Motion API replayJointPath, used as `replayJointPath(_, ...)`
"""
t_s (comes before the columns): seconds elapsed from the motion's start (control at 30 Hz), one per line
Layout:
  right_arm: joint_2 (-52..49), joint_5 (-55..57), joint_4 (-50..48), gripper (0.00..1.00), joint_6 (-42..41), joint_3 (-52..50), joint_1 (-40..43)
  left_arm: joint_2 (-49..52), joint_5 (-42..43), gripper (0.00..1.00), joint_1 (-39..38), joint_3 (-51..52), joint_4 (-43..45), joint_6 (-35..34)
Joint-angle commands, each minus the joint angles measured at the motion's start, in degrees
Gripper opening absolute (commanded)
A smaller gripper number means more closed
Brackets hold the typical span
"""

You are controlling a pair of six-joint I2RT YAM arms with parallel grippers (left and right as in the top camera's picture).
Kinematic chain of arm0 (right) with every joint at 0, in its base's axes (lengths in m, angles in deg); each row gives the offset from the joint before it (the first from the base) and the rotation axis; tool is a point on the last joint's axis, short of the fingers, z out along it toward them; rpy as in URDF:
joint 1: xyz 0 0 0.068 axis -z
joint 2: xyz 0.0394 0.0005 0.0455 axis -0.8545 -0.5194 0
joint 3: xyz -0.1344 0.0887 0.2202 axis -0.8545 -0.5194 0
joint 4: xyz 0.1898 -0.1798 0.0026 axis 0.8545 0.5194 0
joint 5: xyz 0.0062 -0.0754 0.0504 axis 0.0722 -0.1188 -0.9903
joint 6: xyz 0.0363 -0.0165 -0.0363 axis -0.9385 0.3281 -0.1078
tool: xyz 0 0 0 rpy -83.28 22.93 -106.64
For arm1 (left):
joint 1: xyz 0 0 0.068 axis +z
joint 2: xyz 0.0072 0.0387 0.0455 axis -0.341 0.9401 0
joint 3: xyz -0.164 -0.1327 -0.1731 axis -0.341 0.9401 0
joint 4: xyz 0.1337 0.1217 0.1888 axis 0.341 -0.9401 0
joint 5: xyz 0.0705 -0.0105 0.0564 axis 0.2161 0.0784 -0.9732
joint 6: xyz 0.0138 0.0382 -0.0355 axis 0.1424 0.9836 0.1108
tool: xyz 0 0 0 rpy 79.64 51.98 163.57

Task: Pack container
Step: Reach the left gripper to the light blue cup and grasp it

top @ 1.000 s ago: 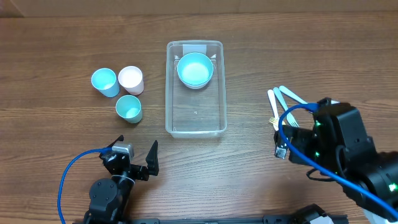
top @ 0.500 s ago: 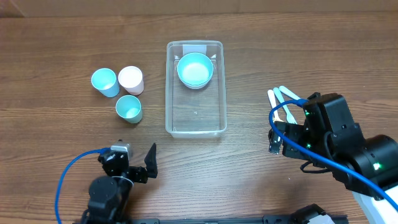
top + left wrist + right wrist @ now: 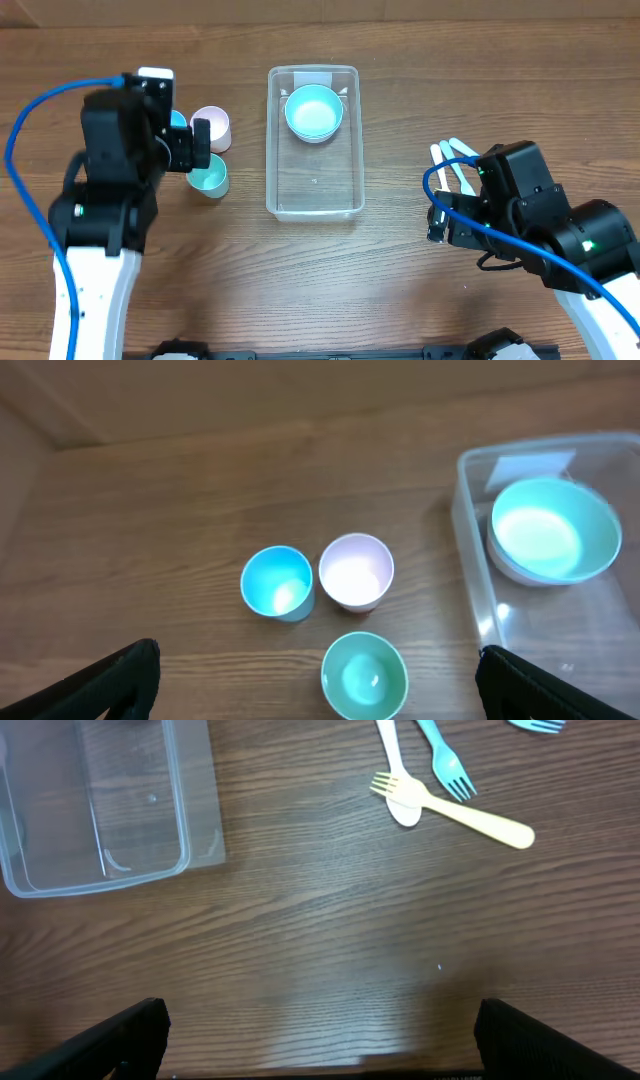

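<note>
The clear rectangular container (image 3: 272, 150) stands mid-table with a teal bowl (image 3: 314, 110) in its far end. It also shows in the left wrist view (image 3: 465, 510) and the right wrist view (image 3: 195, 830). My left gripper (image 3: 200, 148) hovers open and empty over three cups: blue (image 3: 277, 582), pale pink (image 3: 356, 570) and teal (image 3: 364, 675). Its fingers (image 3: 330, 685) are high above the cups. My right gripper (image 3: 440, 225) is open and empty over bare table (image 3: 320, 1040), right of the container.
Plastic cutlery lies at the right (image 3: 452, 155): a yellow fork (image 3: 460, 810), a white spoon (image 3: 395, 770) and a blue fork (image 3: 445, 760). The left arm hides most of the blue cup in the overhead view.
My left arm has swung from the table's front edge up to over the cups. My right arm has shifted slightly left, toward the container.
</note>
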Motion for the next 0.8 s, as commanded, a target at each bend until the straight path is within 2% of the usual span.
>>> replayJointPath(0.0,-0.68,0.09,-0.11,1.00,0.39,0.09,-0.22,5.79,5.20,1.00,1.81,-1.29,-0.35,7.19)
replayJointPath(0.1,-1.07,0.09,-0.11,1.00,0.39,0.09,-0.22,8.96,5.11,1.00,4.72,-1.29,0.17,6.73)
replayJointPath(0.17,-1.20,0.09,-0.13,1.00,0.39,0.09,-0.22,10.16,6.75,1.00,10.10,-1.29,1.20,6.29)
replayJointPath(0.27,-1.29,0.09,-0.11,1.00,0.39,0.09,-0.22,11.28,13.35,1.00,19.32,-1.29,2.67,10.54)
replayJointPath(0.4,-1.29,0.09,-0.13,1.00,0.39,0.09,-0.22,13.66,15.02,1.00,25.14,-1.29,6.80,11.34)
replayJointPath(0.5,-1.29,0.09,-0.11,1.00,0.39,0.09,-0.22,18.25,17.92,1.00,25.94,-1.29,7.37,14.95)
replayJointPath(0.77,-1.31,0.09,-0.13,1.00,0.39,0.09,-0.22,31.28,24.63,1.00,25.20,-1.29,15.21,15.28)
